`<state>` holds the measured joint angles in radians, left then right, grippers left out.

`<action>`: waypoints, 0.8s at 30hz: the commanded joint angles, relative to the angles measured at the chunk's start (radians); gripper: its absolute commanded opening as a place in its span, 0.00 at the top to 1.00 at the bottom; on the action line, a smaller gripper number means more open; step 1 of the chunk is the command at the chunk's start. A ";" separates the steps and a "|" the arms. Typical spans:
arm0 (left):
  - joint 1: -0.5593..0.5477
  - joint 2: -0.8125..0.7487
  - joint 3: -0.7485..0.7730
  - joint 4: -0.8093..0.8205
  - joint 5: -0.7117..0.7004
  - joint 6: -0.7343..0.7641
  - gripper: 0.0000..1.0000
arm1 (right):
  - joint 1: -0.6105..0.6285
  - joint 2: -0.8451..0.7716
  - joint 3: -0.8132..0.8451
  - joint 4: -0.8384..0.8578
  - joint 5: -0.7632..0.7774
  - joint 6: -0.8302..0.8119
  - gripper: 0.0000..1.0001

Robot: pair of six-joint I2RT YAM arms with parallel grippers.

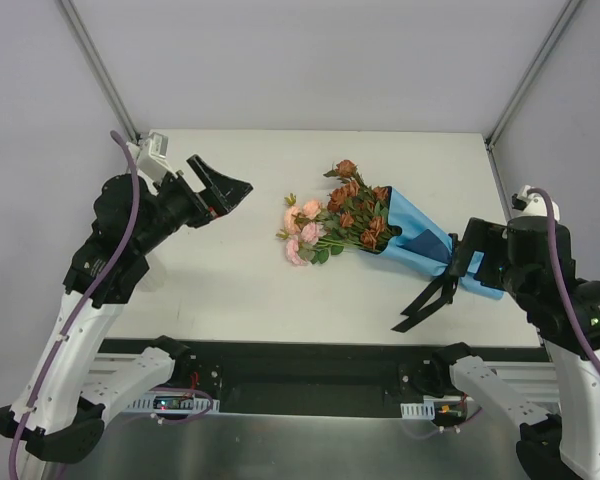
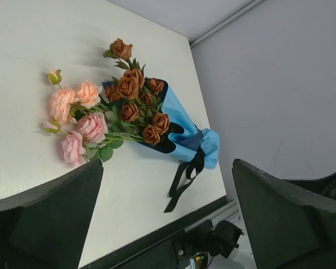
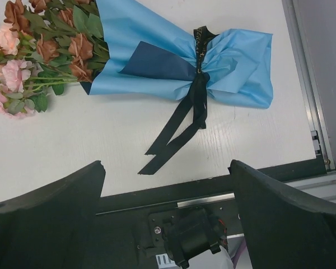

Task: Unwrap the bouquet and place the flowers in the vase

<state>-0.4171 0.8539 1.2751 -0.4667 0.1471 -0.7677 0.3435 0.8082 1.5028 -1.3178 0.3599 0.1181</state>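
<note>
The bouquet [image 1: 365,225] lies on its side on the white table [image 1: 220,290], right of centre. Its flowers [image 1: 330,215] point left: pink roses [image 2: 73,120] and rust-orange roses [image 2: 137,98] spill from a cone of blue paper [image 3: 157,56]. A black ribbon [image 3: 185,123] ties the cone, its tails trailing toward the front edge. My left gripper [image 1: 230,195] hovers open, well left of the flowers and aimed at them. My right gripper [image 1: 465,255] stands open above the tied end of the cone. Neither touches anything. The vase is out of view.
A black rail [image 1: 320,360] runs along the table's front edge, with the arm bases along it. Grey walls and two metal frame posts [image 1: 100,70] close in the back corners. The right side edge of the table [image 3: 302,73] lies just past the paper cone.
</note>
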 commanded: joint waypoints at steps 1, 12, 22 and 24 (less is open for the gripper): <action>0.008 0.039 0.027 -0.003 0.110 0.018 0.01 | -0.008 0.009 -0.004 -0.024 0.039 0.048 0.03; 0.000 0.214 0.038 0.000 0.394 -0.007 0.11 | -0.008 0.055 -0.173 0.109 -0.196 -0.008 0.03; -0.113 0.358 0.023 0.014 0.536 -0.009 0.10 | -0.110 0.247 -0.303 0.209 -0.194 0.008 0.03; -0.126 0.411 0.072 0.016 0.555 0.008 0.10 | -0.158 0.252 -0.329 0.245 -0.237 0.009 0.03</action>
<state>-0.5045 1.1942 1.2808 -0.4751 0.6189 -0.7769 0.2684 1.0489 1.2003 -1.1366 0.1734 0.1219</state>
